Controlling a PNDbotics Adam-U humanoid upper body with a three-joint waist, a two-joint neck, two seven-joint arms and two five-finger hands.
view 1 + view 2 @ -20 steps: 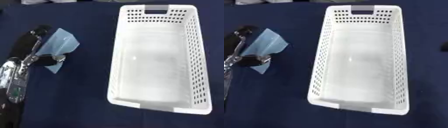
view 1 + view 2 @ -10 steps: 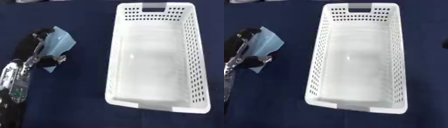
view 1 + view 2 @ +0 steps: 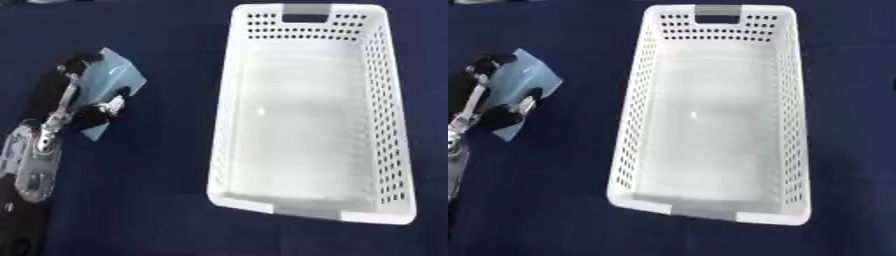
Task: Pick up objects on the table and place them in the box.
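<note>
A flat pale blue packet (image 3: pixel 107 82) lies at the left of the dark blue table, tilted like a diamond. My left hand (image 3: pixel 72 107) comes in from the lower left and is on the packet, with one black finger along its upper left edge and the thumb curled over its lower part, pinching it. The white perforated box (image 3: pixel 311 107) stands to the right of the packet, long side running away from me, with nothing inside. My right hand shows in neither view.
The dark blue cloth (image 3: pixel 166 200) covers the whole table. A strip of cloth about a hand's width separates the packet from the box's left wall (image 3: pixel 225 107). My left forearm (image 3: pixel 31 170) lies along the lower left edge.
The whole picture has drifted slightly, so the camera moved. My left hand stays closed on the blue packet, and hand and packet sit a little higher and farther left in the view.
</note>
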